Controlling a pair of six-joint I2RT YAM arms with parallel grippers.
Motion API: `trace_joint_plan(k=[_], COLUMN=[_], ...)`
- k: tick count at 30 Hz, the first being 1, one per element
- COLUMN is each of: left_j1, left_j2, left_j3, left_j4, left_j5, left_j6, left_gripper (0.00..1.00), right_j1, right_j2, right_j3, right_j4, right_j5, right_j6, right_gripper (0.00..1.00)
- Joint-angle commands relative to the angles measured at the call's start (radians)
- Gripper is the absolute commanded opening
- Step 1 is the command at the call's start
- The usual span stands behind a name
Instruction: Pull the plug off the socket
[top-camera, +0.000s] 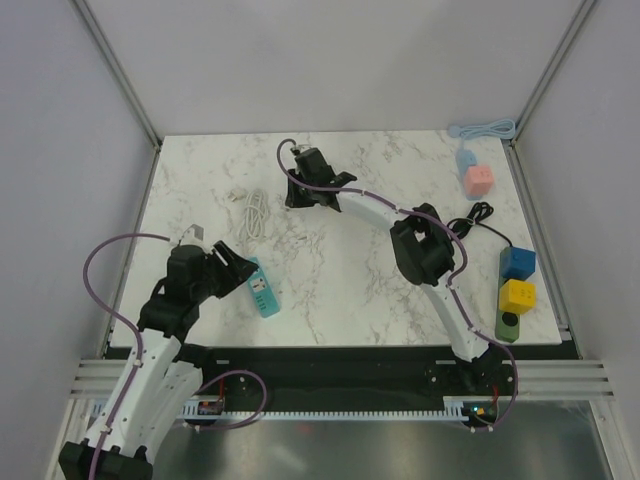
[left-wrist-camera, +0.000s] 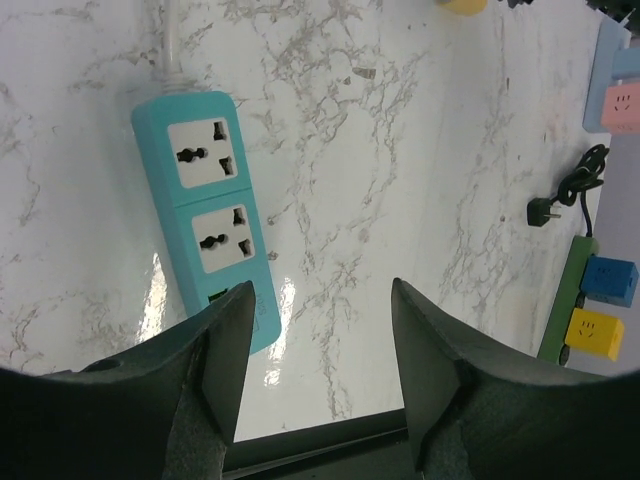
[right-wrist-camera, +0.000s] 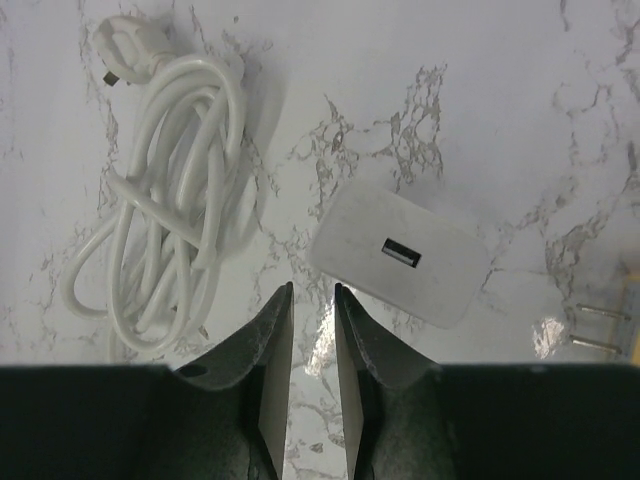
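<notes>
The right pincer (right-wrist-camera: 312, 290) was clenched on nothing, the white charger plug (right-wrist-camera: 400, 255) lying flat just ahead of its tips near a coiled cable (right-wrist-camera: 165, 180), while the left pincer (left-wrist-camera: 320, 292) stood released, the teal power strip (left-wrist-camera: 205, 200) ahead at its left finger.

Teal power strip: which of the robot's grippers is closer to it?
Left. The left gripper hangs right at one end of the power strip, while the right gripper is far across the table, by a white charger and coiled cable.
</notes>
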Motion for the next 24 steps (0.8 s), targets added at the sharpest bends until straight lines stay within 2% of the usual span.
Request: trace_joint_plan(k=[1, 7, 12, 18, 22, 24], left_j1=[0.006, 0.006, 0.006, 0.006, 0.001, -0.007], left_j2=[-0.01, -0.024, -0.018, 0.014, 0.043, 0.039], left_j3=[0.048, 0.042, 0.054, 0.041, 0.027, 0.016], left_j4=[-0.023, -0.035, -0.032, 0.05, 0.104, 0.132], left_j5=[-0.017, -0.024, -0.003, 0.144, 0.224, 0.253], left_j6=[0.077, 0.071, 0.076, 0.117, 0.116, 0.111], left_gripper=[0.63, 0.63, 0.63, 0.64, 0.64, 0.65], right_j1=[-0.013, -0.041, -0.056, -0.061, -0.069, -0.09], right_j2=[0.024, 0.046, -0.003, -0.224, -0.435, -0.508], right_j3=[0.104, 0.194, 0.185, -0.049, -0.309, -0.404], right_j4=[0.022, 0.022, 0.014, -0.006, -0.029, -0.047], right_j5=[0.063, 0.059, 0.031, 0.063, 0.171, 0.214], right_j6=[-0.025, -0.034, -0.03, -0.057, -0.087, -0.093], right_gripper=[0.31, 0.33, 0.38, 0.57, 0.71, 0.75])
